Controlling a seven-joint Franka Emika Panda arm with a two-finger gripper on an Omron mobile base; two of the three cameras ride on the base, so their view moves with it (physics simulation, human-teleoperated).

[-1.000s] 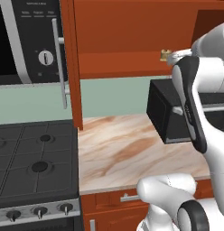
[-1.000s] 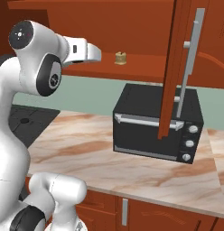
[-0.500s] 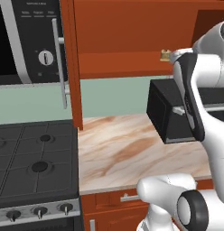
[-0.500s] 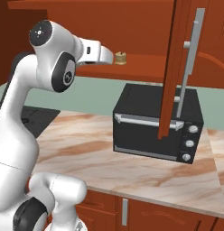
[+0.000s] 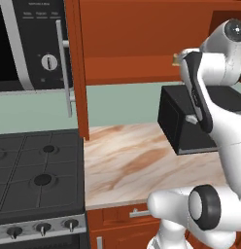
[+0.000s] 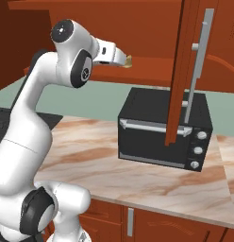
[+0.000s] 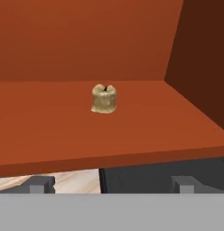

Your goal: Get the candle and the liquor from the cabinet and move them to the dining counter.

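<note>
The candle [image 7: 104, 99], tiny, squat and yellowish-gold, stands alone on the red-brown shelf [image 7: 50, 135] of the open wall cabinet [image 5: 142, 44]. My gripper [image 7: 113, 185] is open at the shelf's front edge, level with the candle and a short way from it, fingers wide apart with nothing between them. In the right base view the gripper [image 6: 122, 59] points into the cabinet and the candle [image 6: 129, 60] peeks out just past its tips. From the left base view a sliver of candle [image 5: 174, 59] shows beside my arm. The liquor and the dining counter are out of view.
A black toaster oven [image 6: 161, 134] sits on the marble worktop [image 5: 127, 165] right under the shelf. The open cabinet door [image 6: 185, 71] with its silver handle hangs in front of the oven; the other door [image 5: 76, 68] stands open by the microwave [image 5: 30, 44]. A stove [image 5: 35, 175] lies left.
My arm has lifted and stretched forward, carrying the open gripper up to the shelf and closer to the candle. The candle has not moved.
</note>
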